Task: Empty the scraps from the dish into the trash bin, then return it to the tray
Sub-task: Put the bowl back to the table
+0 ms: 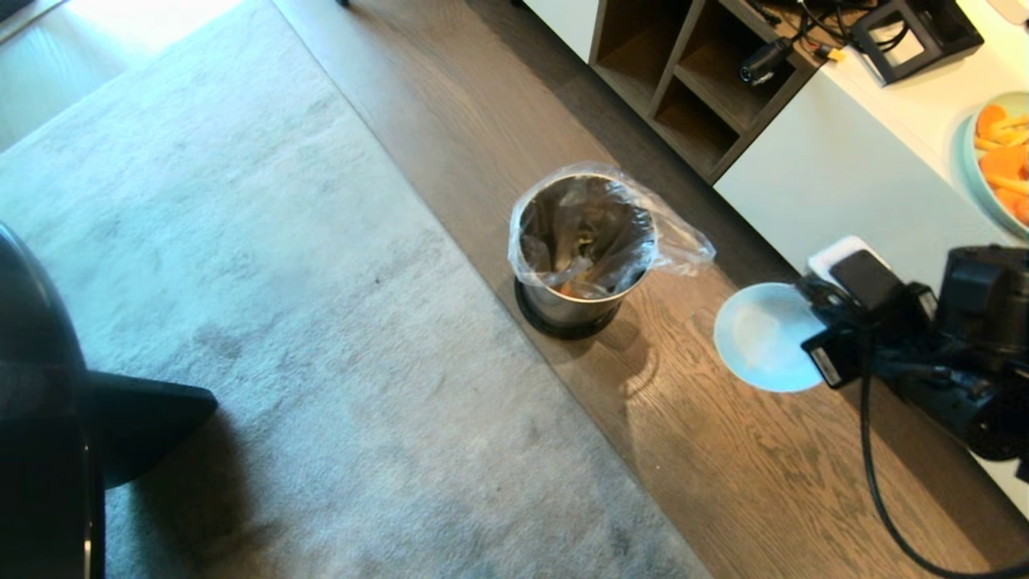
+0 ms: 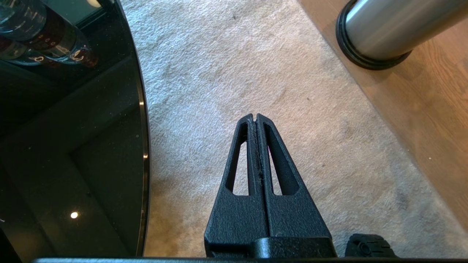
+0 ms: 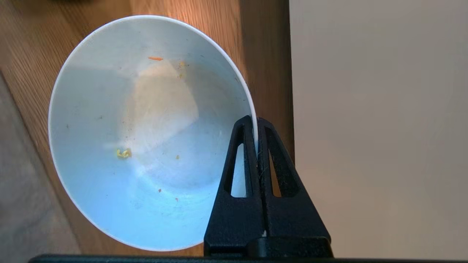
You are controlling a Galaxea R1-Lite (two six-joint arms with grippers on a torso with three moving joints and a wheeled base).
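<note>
Half the job looked done: my right claw (image 3: pixel 257 122) pinched the nearly clean dish (image 3: pixel 146 138) by its rim, scraps (image 1: pixel 580 265) lay in the trash bin (image 1: pixel 579 241) mid-frame, my left claw (image 2: pixel 255 118) hung closed, and the tray was unseen.

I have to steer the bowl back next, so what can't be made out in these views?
- Tray: in no view.
- Trash bin contents: head view, crinkled liner and shadow leave only orange and greenish bits visible.
- Right claw on the bowl rim: in the head view, the arm's own body hides it.
- Plate of orange slices: cut off by the head view's edge.
- Left claw: outside the head view.
</note>
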